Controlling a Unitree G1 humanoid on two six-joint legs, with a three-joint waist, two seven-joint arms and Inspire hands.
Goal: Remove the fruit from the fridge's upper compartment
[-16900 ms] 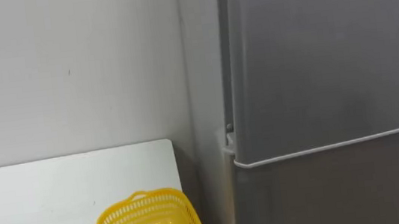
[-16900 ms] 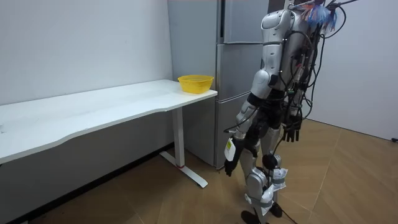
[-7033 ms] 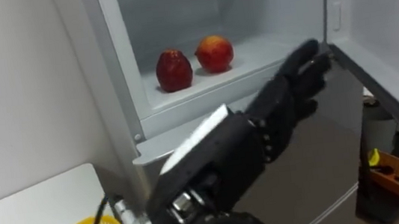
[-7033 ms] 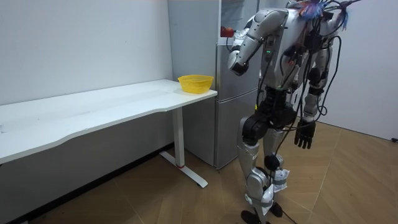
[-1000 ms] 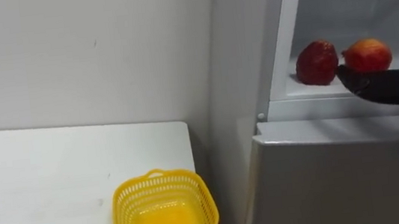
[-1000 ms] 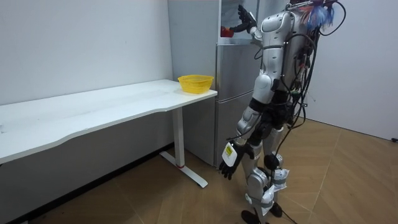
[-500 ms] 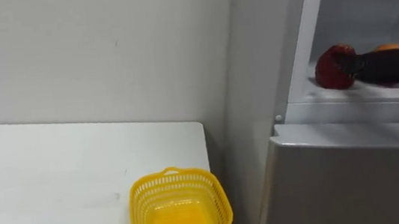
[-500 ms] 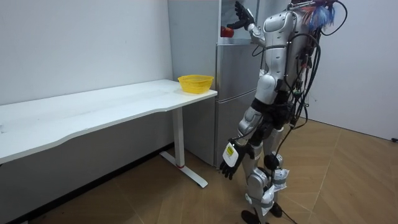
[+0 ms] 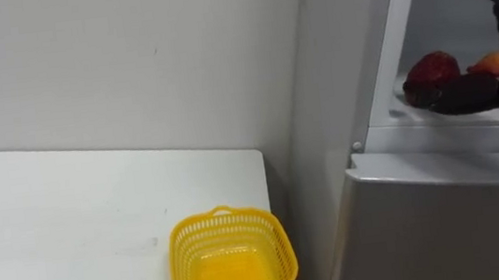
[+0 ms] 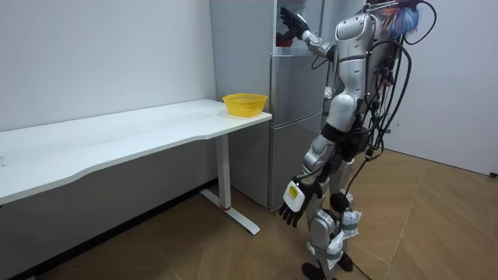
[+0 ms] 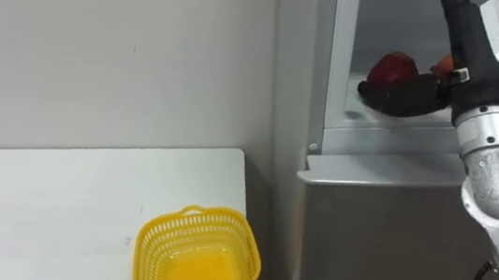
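White wall (image 9: pixel 109 62) backs one grey fridge (image 9: pixel 426 205), its upper compartment open, beside one desk (image 9: pixel 53 238) bearing one empty yellow basket (image 9: pixel 225 215). Inside, the right robot hand (image 11: pixel 467 49) is spread wide and holds nothing, thumb lying before two fruits on the shelf (image 9: pixel 435 117): a darker fruit (image 9: pixel 432 67) and a paler fruit (image 9: pixel 492 63). The left robot hand (image 10: pixel 293 208) hangs relaxed. Probably best to close squarely round the darker fruit before lifting.

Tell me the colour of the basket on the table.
Yellow, with an open lattice wall. The basket shows best in the left eye view, near the corner of the white table.
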